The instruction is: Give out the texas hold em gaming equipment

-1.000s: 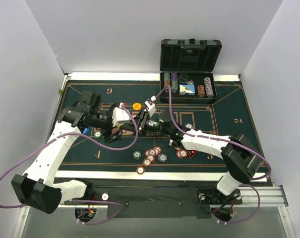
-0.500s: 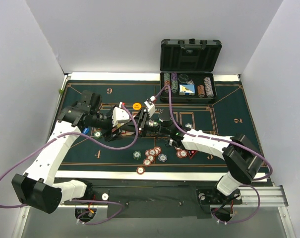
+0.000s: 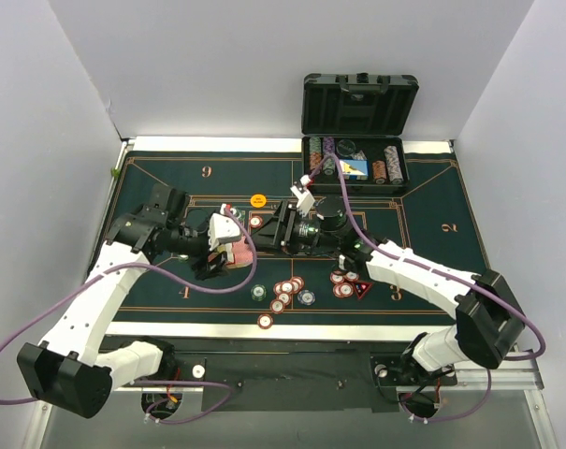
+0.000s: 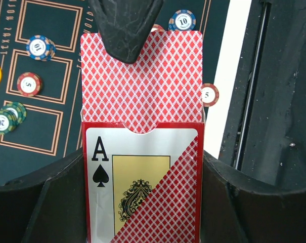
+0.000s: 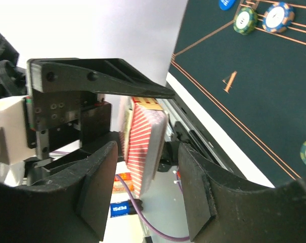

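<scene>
My left gripper [image 3: 232, 253] is shut on a card box with an ace of spades face [image 4: 142, 187]. Pink-red-backed playing cards [image 4: 142, 76] stick out of the box top. My right gripper [image 3: 275, 229] is open just right of it. In the right wrist view the card pack [image 5: 142, 147] stands between its spread jaws with a gap on each side. One right finger [image 4: 125, 25] overlaps the cards' top edge. Poker chips [image 3: 284, 290] lie clustered on the mat, with more at the right [image 3: 344, 284]. An orange button disc [image 3: 258, 199] lies at the back.
The open black case [image 3: 357, 103] at the back right holds stacked chips [image 3: 387, 168]. The dark green felt mat [image 3: 432, 215] covers the table. Loose chips [image 4: 30, 83] lie under the left wrist. The white front strip [image 3: 376, 330] and black rail run along the near edge.
My left gripper has drawn back to the left and nearer with the card box, so the pink cards show. My right gripper has shifted slightly right and its elbow has moved out to the right.
</scene>
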`<state>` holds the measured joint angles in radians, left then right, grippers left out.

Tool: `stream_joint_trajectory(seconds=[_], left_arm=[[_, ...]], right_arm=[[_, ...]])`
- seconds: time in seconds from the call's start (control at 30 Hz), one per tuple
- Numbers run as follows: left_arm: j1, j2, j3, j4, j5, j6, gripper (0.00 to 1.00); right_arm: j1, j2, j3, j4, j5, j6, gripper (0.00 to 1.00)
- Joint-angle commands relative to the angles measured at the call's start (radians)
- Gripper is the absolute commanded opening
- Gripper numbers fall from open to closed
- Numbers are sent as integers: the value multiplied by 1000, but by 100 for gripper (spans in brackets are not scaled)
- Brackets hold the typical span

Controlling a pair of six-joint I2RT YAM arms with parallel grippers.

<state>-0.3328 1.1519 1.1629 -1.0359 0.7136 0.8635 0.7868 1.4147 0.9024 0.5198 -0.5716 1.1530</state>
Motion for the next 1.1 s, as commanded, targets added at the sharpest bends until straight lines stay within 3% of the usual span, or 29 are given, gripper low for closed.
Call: stream_joint_trajectory(seconds=[0.0, 0.53, 0.87, 1.07], left_arm=[[-8, -47, -20, 42, 27, -29, 0], [-20, -98, -101, 77, -17, -61, 0], [-22, -121, -126, 149, -5, -139, 0], [-22, -127, -137, 149, 9, -141, 0]], right_arm=[[15, 0, 59, -119, -30, -91, 47], [86, 92, 104, -150, -28, -131, 46], [68, 44, 55, -152, -2, -131, 28], [49, -8, 18, -149, 3, -127, 25]])
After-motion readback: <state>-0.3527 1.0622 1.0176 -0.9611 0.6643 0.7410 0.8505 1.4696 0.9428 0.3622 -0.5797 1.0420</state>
